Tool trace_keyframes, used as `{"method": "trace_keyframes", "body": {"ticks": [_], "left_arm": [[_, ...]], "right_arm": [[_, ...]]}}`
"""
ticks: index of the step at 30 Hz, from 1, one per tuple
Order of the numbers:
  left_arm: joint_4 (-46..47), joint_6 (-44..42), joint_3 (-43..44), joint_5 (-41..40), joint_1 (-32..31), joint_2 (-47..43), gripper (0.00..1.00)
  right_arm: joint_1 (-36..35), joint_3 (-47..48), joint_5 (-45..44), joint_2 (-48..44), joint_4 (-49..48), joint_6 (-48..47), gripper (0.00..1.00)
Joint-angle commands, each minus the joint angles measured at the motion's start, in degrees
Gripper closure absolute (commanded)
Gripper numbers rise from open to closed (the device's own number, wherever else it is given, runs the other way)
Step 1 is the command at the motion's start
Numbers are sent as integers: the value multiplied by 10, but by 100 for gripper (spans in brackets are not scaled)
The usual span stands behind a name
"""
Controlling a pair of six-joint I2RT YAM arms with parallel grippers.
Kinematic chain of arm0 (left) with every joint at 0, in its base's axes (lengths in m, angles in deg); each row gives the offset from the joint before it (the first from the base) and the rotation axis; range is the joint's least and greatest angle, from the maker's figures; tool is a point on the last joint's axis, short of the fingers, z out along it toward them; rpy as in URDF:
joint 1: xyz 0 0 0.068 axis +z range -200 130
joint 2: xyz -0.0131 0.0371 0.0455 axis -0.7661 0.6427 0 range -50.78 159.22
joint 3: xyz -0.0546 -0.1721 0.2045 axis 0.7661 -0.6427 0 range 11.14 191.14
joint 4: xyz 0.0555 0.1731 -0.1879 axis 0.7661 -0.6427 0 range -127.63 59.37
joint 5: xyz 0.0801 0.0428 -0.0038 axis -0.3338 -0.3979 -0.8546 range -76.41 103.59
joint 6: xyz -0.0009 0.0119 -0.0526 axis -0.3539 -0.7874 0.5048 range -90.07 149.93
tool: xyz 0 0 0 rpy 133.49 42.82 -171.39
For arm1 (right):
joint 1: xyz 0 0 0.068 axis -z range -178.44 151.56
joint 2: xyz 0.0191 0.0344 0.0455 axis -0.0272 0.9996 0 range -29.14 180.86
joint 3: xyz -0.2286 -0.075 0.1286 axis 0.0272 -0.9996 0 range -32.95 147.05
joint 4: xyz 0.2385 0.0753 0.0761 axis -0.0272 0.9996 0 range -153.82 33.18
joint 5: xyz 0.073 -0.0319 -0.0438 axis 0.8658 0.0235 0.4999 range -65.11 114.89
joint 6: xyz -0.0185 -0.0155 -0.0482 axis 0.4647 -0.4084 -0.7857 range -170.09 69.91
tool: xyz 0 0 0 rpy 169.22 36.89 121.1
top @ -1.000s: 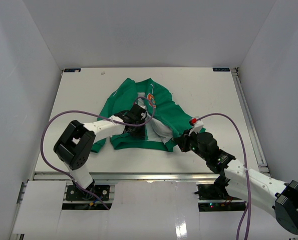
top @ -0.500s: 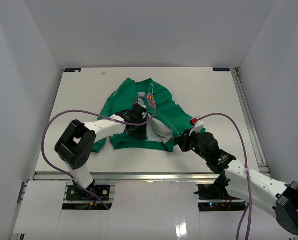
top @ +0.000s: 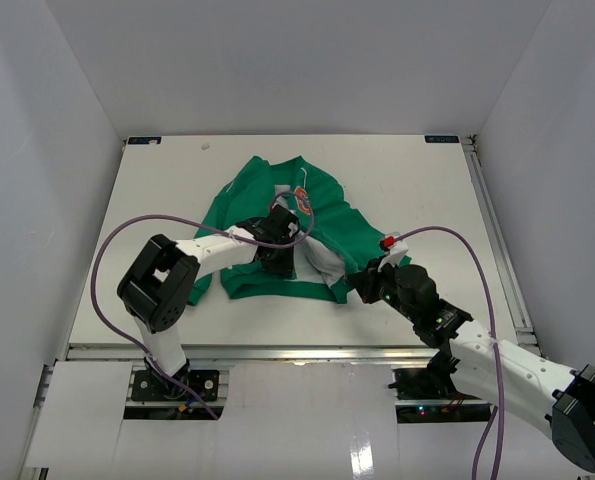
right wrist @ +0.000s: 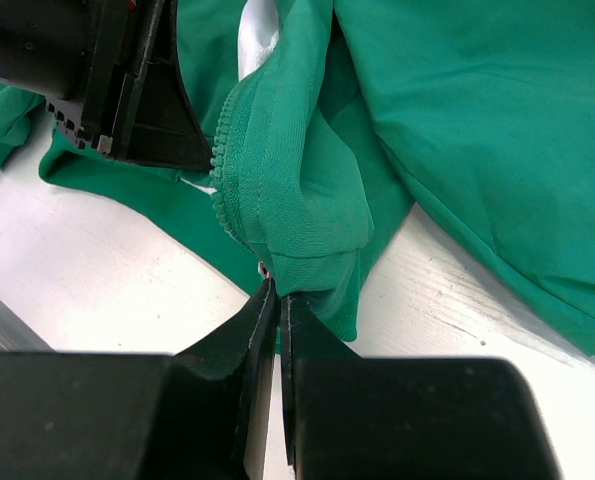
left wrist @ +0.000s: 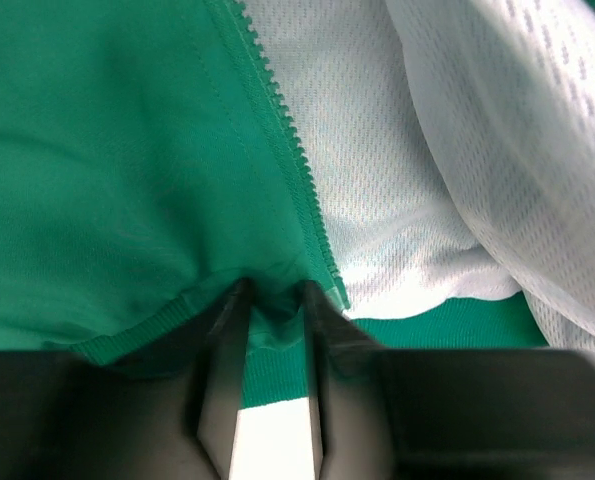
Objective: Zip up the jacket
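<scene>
The small green fabric jacket (top: 242,195) lies open-fronted near the middle of the white table (top: 157,180), its pale mesh lining (left wrist: 397,170) showing. The left gripper (left wrist: 272,315), jaws narrowly apart, is closing on a pucker of hem at the foot of one row of green zipper teeth (left wrist: 282,140). The right gripper (right wrist: 274,290), jaws pressed together, holds the other front's bottom corner. The cloth looks light, limp and quick to bunch, so the best hold is probably the stiffer zipper tape near its bottom ends, kept taut.
</scene>
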Motion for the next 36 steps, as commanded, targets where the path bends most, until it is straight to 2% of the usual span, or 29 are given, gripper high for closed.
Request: {"method": "trace_keyframes", "body": {"ticks": [1,3,5,14,21,24,27,31,32,35,36], "left_arm": [[-6,2,6,-9,-3,3,78],[-6,4,4,-14,-3,-5,96],[-2,8,2,-15,-3,-13,100],[17,12,-13,-4,4,-75,100],[64,14,-49,64,27,-107,100],[75,13,-57,74,30,-113,87],[77,8,-61,80,32,-112,98],[83,8,-67,80,32,-116,100],[82,7,-66,81,33,-115,100],[78,1,-61,88,32,-110,72],[78,0,-61,89,32,-109,74]], "right_arm": [[1,2,-2,-11,-10,-8,92],[1,2,-2,-11,-10,-7,92],[1,2,-2,-10,-10,-7,92],[1,4,-2,4,-14,-8,92],[1,6,0,10,-14,-10,92],[1,8,3,16,-16,-12,92],[1,12,3,21,-15,-12,92],[1,11,2,20,-15,-13,92],[1,11,2,20,-15,-13,92],[1,14,2,21,-14,-13,92],[1,15,3,22,-14,-14,92]]}}
